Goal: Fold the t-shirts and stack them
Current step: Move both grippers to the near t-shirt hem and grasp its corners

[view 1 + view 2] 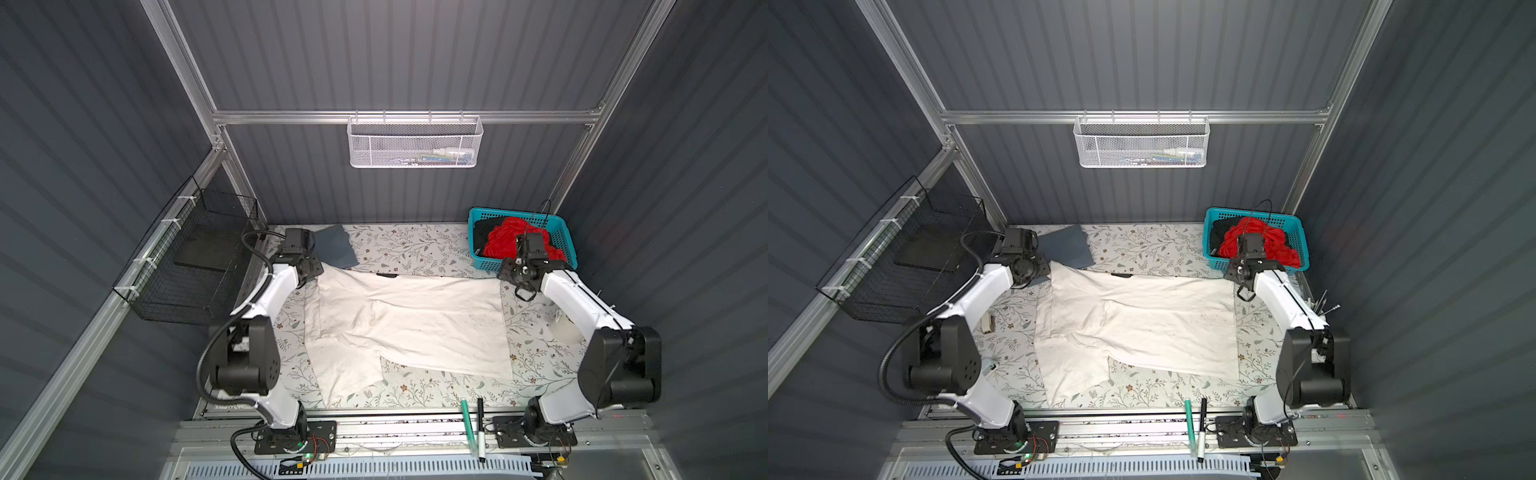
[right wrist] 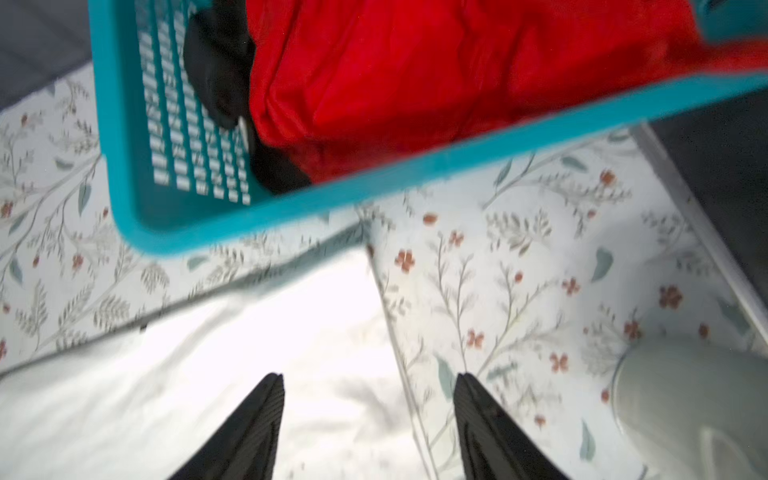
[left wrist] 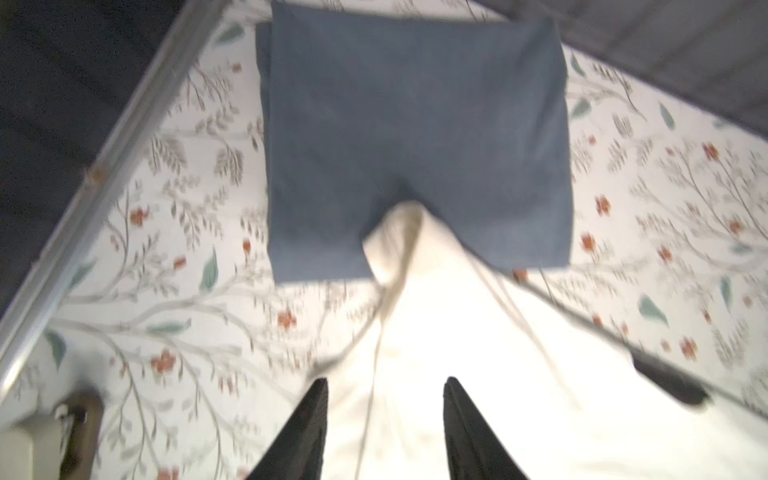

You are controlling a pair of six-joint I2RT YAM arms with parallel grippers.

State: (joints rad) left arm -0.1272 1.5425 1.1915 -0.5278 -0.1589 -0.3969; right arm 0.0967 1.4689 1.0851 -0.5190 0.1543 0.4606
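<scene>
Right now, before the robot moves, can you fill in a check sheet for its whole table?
Surface: floral table covering, flat.
Job's things: off-white t-shirt spread out; slate-grey t-shirt folded, back left; red t-shirt and black t-shirt bunched in teal basket.
Clutter: green marker, black marker across front rail.
Claws: left claw and right claw open, above the off-white t-shirt.
Cables: black hose loops front left.
Surroundings: white mesh basket, black wire basket on walls.

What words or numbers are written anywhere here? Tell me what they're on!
No text can be read anywhere.
The small black mark at the off-white t-shirt's far edge: too small to read.
The green marker and black marker on the front rail: any print is too small.
The items in the white mesh basket: blurred.
</scene>
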